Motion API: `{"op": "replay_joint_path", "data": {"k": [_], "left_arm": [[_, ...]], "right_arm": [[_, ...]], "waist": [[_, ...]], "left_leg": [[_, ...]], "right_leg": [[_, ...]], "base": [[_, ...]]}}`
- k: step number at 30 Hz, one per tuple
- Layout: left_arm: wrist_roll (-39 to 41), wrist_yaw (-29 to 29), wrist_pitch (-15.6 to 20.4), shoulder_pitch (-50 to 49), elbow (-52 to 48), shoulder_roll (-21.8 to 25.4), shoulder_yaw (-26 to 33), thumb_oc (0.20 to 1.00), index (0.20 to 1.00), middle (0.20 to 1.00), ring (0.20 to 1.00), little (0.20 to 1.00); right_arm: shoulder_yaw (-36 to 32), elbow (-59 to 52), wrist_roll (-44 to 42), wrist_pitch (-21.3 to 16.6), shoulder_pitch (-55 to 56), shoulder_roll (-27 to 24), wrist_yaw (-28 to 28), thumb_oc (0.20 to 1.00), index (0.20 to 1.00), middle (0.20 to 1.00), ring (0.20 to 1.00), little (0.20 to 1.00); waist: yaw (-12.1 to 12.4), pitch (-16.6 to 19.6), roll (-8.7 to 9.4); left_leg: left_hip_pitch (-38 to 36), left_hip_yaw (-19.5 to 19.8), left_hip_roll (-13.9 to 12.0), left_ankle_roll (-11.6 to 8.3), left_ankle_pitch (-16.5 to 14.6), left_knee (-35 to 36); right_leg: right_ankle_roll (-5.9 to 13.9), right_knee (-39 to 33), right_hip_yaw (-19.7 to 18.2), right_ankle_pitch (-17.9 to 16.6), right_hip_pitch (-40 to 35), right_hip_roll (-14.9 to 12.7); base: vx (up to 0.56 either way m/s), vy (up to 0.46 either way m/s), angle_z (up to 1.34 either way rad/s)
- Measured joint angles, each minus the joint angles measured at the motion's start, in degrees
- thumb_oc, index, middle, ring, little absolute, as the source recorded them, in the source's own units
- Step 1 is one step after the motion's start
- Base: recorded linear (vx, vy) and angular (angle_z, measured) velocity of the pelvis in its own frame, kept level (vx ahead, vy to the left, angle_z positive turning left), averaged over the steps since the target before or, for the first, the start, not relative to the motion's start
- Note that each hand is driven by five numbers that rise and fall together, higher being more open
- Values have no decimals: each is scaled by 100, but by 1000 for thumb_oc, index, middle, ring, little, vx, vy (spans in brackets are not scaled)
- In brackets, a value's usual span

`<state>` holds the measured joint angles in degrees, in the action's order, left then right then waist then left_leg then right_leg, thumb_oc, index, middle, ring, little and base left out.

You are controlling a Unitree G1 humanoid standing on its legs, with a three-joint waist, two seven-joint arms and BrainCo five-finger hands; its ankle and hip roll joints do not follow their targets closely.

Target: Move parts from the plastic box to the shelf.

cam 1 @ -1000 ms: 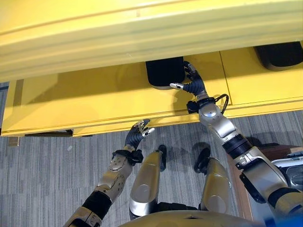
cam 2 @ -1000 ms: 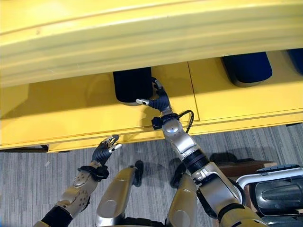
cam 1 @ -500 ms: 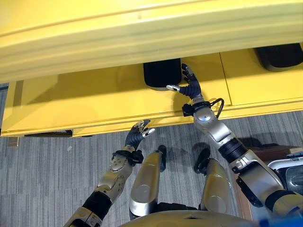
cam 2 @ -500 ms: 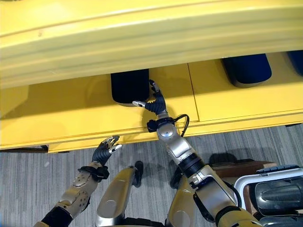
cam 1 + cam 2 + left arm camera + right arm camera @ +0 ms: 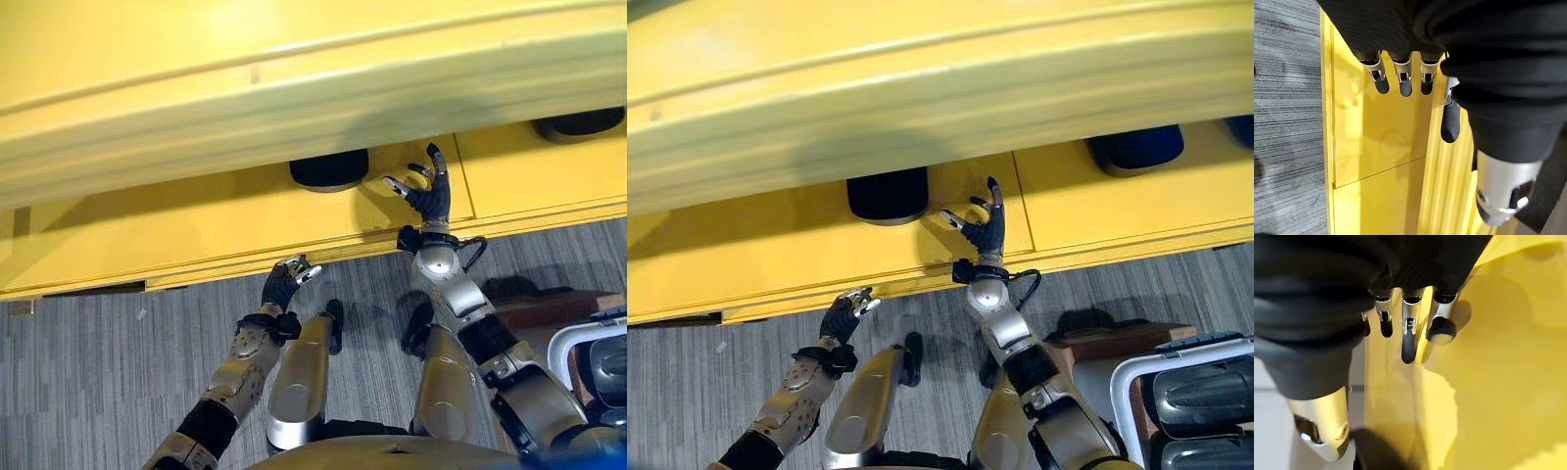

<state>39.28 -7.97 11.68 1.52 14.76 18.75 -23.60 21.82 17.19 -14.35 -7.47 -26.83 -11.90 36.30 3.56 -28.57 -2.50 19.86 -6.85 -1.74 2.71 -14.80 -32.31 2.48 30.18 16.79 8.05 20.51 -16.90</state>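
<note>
A black part lies on the lower board of the yellow shelf, half hidden under the shelf's upper beam. My right hand is open, fingers spread and empty, over the board just right of that part and apart from it. In the right wrist view its fingers stand straight above the yellow board. My left hand hangs open and empty below the shelf's front edge, over the carpet. Its fingers show relaxed beside the yellow shelf front.
A second dark part lies on the shelf further right. The white-rimmed plastic box with dark parts in it stands at the lower right on a brown stand. Grey carpet spreads under the shelf.
My right hand has drawn back from the black part to its right, fingers spread. The part stays on the shelf. The camera has shifted. The left hand has barely moved.
</note>
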Motion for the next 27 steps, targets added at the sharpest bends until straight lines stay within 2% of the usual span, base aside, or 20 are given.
{"op": "replay_joint_path", "data": {"k": [9, 14, 17, 21, 24, 27], "left_arm": [[-2, 4, 51, -89, 0, -39, 5, 1000, 1000, 1000, 1000, 1000], [-2, 10, 62, -217, -1, -36, 27, 1000, 1000, 1000, 1000, 1000], [-4, 78, 61, -475, -1, -50, 125, 1000, 1000, 1000, 1000, 1000], [-42, 337, -25, -858, 29, -49, 283, 1000, 1000, 1000, 1000, 1000], [-270, 706, -41, -1047, 69, 4, 492, 1000, 1000, 1000, 1000, 1000], [-335, 1332, -286, -1189, 71, 166, 744, 1000, 1000, 1000, 1000, 1000]], "right_arm": [[-101, 8, -9, 22, 77, 5, -22, 1000, 1000, 1000, 1000, 1000], [-130, -46, -4, -46, 273, -21, -343, 1000, 1000, 1000, 1000, 1000], [-96, -592, 7, -31, 821, -167, -955, 1000, 1000, 1000, 1000, 1000], [-86, -1083, 6, 52, 1767, -736, -1761, 1000, 1000, 1000, 1000, 1000], [-180, -1338, 6, 151, 2235, -1134, -2174, 1000, 1000, 1000, 1000, 1000], [-477, -1337, 5, 287, 2415, -1230, -2506, 1000, 1000, 1000, 1000, 1000]], "waist": [[-83, -13, 6], [-76, -77, -34], [-89, -82, -47], [-109, -84, -50], [-154, -46, -24], [-240, 88, -1]], "left_leg": [[-105, -83, -43, -17, 17, 50], [-488, -83, -28, -60, 155, 434], [-814, -90, -54, -123, 342, 892], [-1499, -118, -100, -205, 541, 1543], [-1822, -85, -134, -272, 688, 2004], [-1975, -89, -197, -334, 807, 2310]], "right_leg": [[-21, 18, -100, -2, -12, 55], [-24, -278, -82, -87, -342, 120], [-32, -710, -36, -245, -658, 268], [-7, -1285, 40, -392, -1298, 416], [-5, -1696, 125, -505, -1622, 535], [-54, -1917, 158, -550, -1732, 649]], "base": [[-2, -4, -5], [-11, -6, 0], [-5, -38, -4], [49, -68, -4], [47, -72, 3], [40, -54, -1]]}}
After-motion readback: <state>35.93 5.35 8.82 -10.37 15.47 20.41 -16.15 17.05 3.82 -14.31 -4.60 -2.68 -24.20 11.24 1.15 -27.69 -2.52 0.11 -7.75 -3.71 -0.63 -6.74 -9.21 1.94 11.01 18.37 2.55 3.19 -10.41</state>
